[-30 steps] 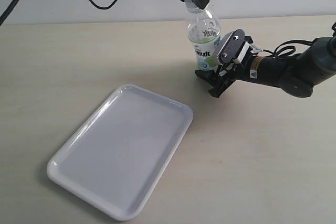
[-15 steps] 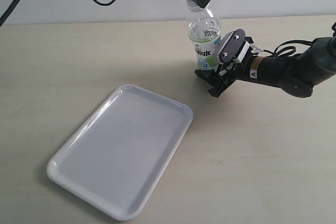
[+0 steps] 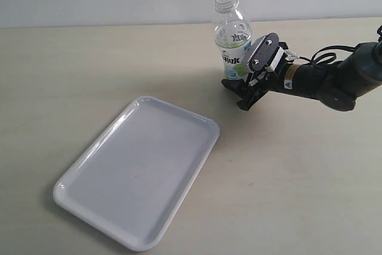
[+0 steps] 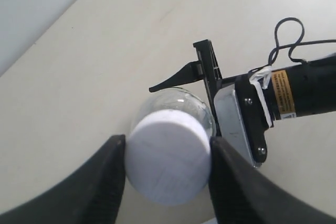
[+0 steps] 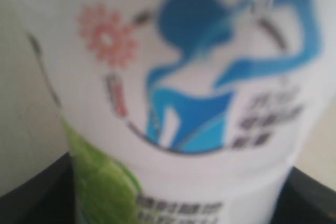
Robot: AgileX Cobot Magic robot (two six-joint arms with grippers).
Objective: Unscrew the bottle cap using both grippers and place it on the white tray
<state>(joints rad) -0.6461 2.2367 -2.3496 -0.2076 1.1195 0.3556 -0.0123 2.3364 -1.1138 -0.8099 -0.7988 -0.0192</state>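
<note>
Left claw (image 4: 168,178) around cap (image 4: 168,162), wrist and exterior views

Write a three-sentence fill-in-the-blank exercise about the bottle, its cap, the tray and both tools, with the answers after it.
1. The left tool is shut on the bottle cap, whose colour is ____.
2. The right tool clamps the bottle, which stands ____.
3. In the exterior view, the white tray lies to the ____ of the bottle.

Missing words: white; upright; left.
</note>
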